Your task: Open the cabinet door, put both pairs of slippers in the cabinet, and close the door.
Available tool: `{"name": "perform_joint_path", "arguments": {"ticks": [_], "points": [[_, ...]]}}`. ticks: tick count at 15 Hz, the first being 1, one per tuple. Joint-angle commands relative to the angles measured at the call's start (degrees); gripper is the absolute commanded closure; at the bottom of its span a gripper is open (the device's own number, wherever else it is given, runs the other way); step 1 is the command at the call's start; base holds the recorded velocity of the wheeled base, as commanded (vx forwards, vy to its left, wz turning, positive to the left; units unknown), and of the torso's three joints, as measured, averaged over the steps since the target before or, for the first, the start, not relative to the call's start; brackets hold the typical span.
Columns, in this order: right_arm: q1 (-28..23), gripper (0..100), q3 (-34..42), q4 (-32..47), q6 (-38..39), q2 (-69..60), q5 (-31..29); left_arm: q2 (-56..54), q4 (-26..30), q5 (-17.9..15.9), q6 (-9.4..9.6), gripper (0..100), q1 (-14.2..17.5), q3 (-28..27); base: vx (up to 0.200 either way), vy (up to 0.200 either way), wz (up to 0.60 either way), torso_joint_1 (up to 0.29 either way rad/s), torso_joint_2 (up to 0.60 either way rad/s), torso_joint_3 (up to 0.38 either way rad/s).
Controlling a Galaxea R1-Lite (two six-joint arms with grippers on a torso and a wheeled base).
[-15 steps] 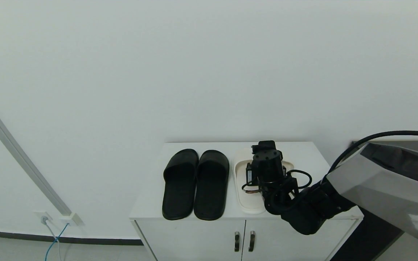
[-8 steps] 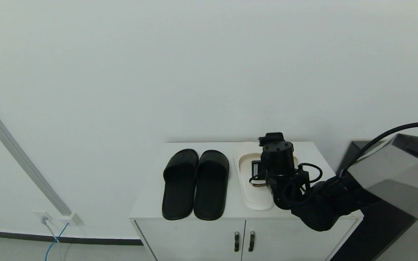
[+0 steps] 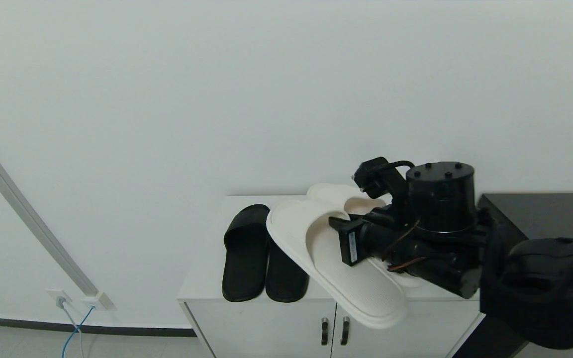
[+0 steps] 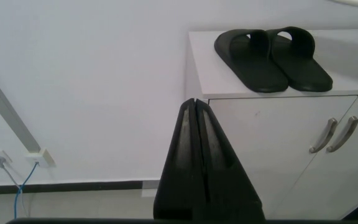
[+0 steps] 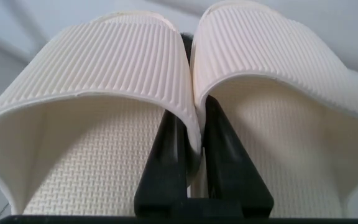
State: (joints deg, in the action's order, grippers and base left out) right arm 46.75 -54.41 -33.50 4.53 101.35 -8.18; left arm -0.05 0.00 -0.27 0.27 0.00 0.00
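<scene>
My right gripper [image 3: 366,219] holds the pair of white slippers [image 3: 346,258] lifted above the white cabinet [image 3: 202,286], tilted with the heels hanging toward the front edge. In the right wrist view its fingers [image 5: 173,155] are pinched on the two inner strap edges of the white slippers [image 5: 117,81]. The black slippers [image 3: 264,253] lie side by side on the cabinet top's left half; the left wrist view shows the black slippers [image 4: 272,56] too. The cabinet doors are closed, with two handles [image 3: 334,330] at the centre. My left gripper [image 4: 196,124] is shut and empty, low and left of the cabinet [image 4: 278,137].
A plain white wall stands behind the cabinet. A grey conduit [image 3: 23,209] runs down the wall to a socket with cables [image 3: 75,318] near the floor on the left. A dark surface [image 3: 540,209] lies right of the cabinet.
My right gripper has lifted both white slippers off the cabinet top and swung up and to the right, closer to the camera. The black slippers have not moved.
</scene>
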Motion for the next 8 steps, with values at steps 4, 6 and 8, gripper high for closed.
{"name": "perform_joint_path", "arguments": {"ticks": [4, 6, 8], "points": [[-1.0, 100, 3.5, 1.4, -8.1, -8.2, 7.7, 0.0, 0.0, 0.0, 0.17, 100, 0.0, 0.0, 0.0, 0.0, 0.0, 0.0, 0.0, 0.0], [-1.0, 100, 4.0, 1.2, -9.7, -8.3, 9.7, 0.0, 0.0, 0.0, 0.08, 100, 0.0, 0.0, 0.0, 0.0, 0.0, 0.0, 0.0, 0.0], [-3.1, 100, 6.0, 1.2, -10.1, -9.7, 13.8, 0.0, 0.0, 0.0, 0.08, 100, 0.0, 0.0, 0.0, 0.0, 0.0, 0.0, 0.0, 0.0]]}}
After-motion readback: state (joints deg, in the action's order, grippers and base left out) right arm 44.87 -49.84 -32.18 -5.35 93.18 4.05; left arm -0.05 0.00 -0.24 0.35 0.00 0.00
